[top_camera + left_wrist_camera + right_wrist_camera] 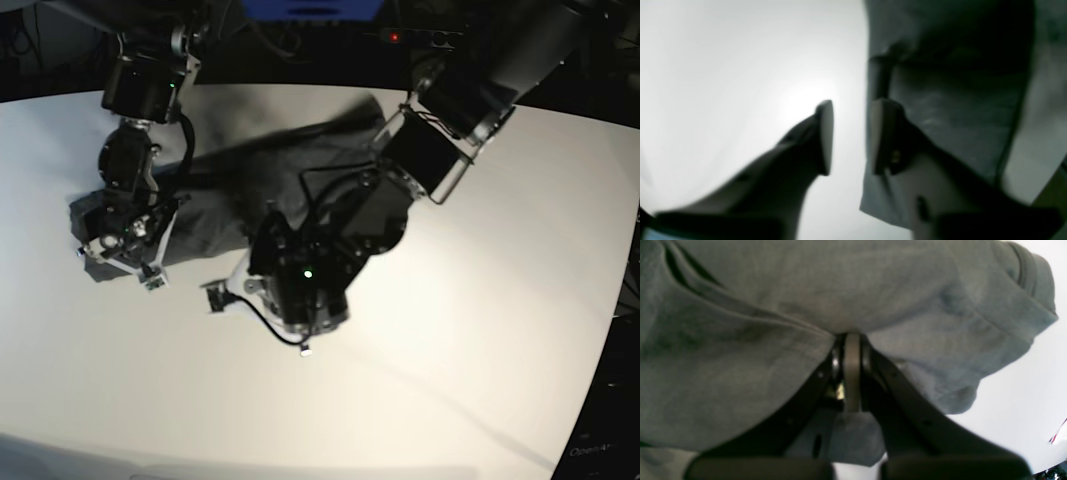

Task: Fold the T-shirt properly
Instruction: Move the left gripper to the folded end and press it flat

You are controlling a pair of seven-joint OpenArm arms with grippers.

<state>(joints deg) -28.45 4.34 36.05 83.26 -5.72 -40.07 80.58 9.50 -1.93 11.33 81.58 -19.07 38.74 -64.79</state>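
Note:
The dark grey T-shirt (270, 160) lies crumpled across the far middle of the white table (450, 350). My right gripper (852, 373) is shut on a bunched fold of the T-shirt (773, 306), at the cloth's left end in the base view. My left gripper (851, 136) stands open at the T-shirt's (957, 110) straight edge. One of its fingers (882, 136) lies over that edge and the other finger (825, 136) over bare table. Only white table shows in the gap between them.
Both arms reach in from the far side, and the left arm's bulky wrist (310, 270) hangs over the shirt's near edge. Dark equipment with a red light (395, 37) sits beyond the table's far edge.

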